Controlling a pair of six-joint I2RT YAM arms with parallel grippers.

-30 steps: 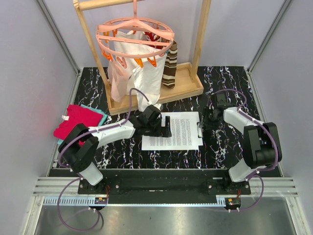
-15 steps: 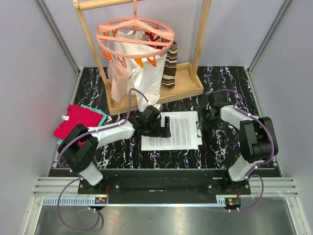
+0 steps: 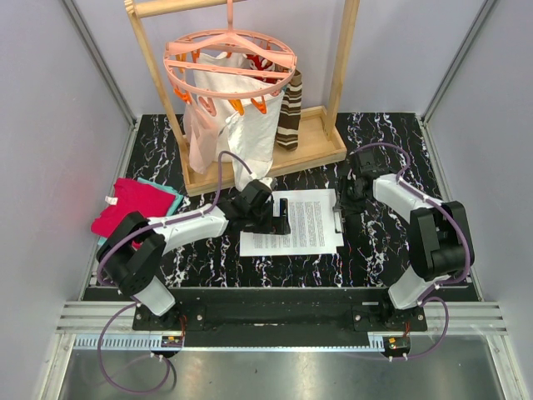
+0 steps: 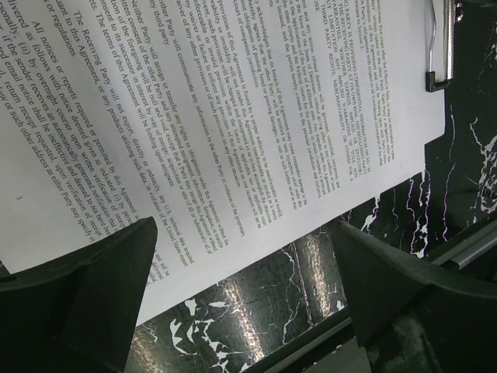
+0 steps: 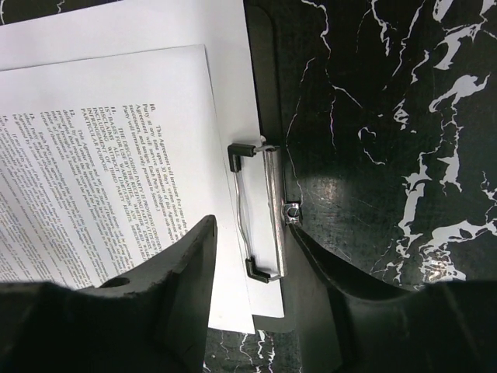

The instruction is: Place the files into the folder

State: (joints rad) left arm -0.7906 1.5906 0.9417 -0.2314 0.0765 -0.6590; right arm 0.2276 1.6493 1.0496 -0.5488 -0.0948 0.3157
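Left pincer (image 4: pixel 245 229) over files (image 4: pixel 233 116), clip (image 5: pixel 273 210) between right pincer (image 5: pixel 252 233) tips. Left wide open, right about half open, nothing held. Files to be pressed flat, clip lifted slowly.

White-and-black left arm (image 3: pixel 187 225) reaches low toward centre; black two-finger left gripper (image 3: pixel 281 218) tipped down, fingers (image 4: pixel 85 287) spread wide. White-and-black right arm (image 3: pixel 400 196) folds inward; black right gripper (image 3: pixel 343 212) low, jaws parted.
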